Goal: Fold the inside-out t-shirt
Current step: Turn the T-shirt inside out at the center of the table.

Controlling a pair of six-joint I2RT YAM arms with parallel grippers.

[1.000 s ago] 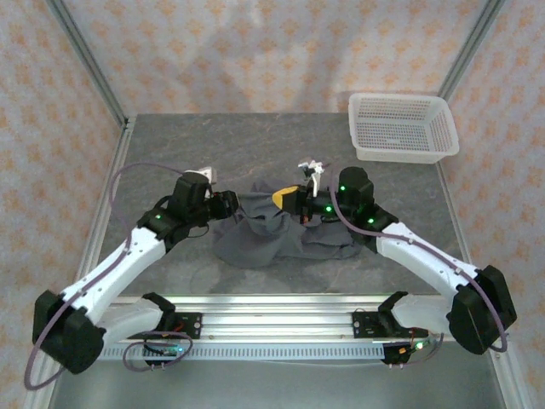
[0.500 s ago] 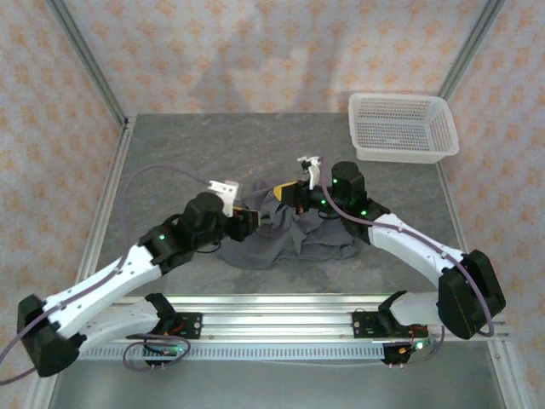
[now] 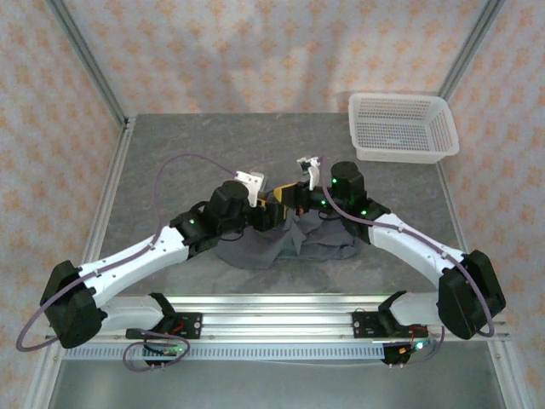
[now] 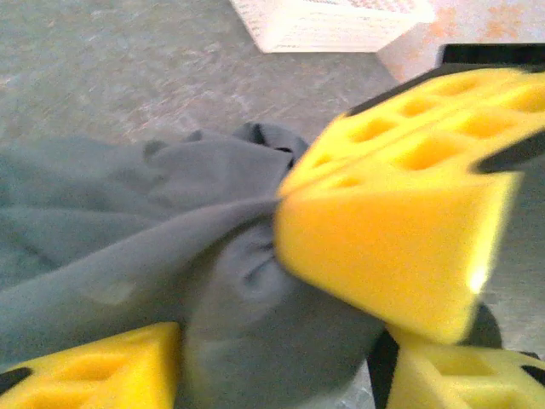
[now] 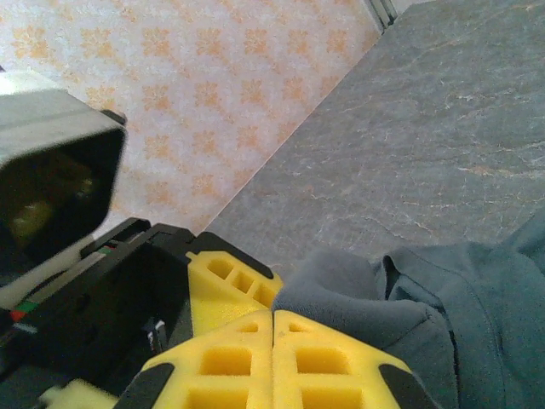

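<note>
1. Two arms reach in from the near edge and meet over the middle of the grey stone-patterned surface (image 3: 187, 145).
2. One inside-out t-shirt (image 3: 285, 245), dark slate-grey, thin soft cloth. It lies crumpled in a heap at the middle of the surface, between the two arms. Its far part is gathered up to a peak where the arms meet.
3. One pair, the right fingers (image 5: 247, 362), yellow foam-like blocks with square holes. They are pressed together tip to tip and clamped on a fold of the t-shirt. From the left wrist, the creases of the cloth (image 4: 170, 221) run to a point at their tip. From above, they sit at the far edge of the heap (image 3: 288, 196).
4. One pair, the left fingers (image 4: 94, 371), same yellow make. They stand apart, one on each side of a bunch of cloth, just beside the right fingers. Whether they press the cloth cannot be told.
5. One white mesh basket (image 3: 366, 152), upright at the far right corner of the surface, well apart from the t-shirt.
</note>
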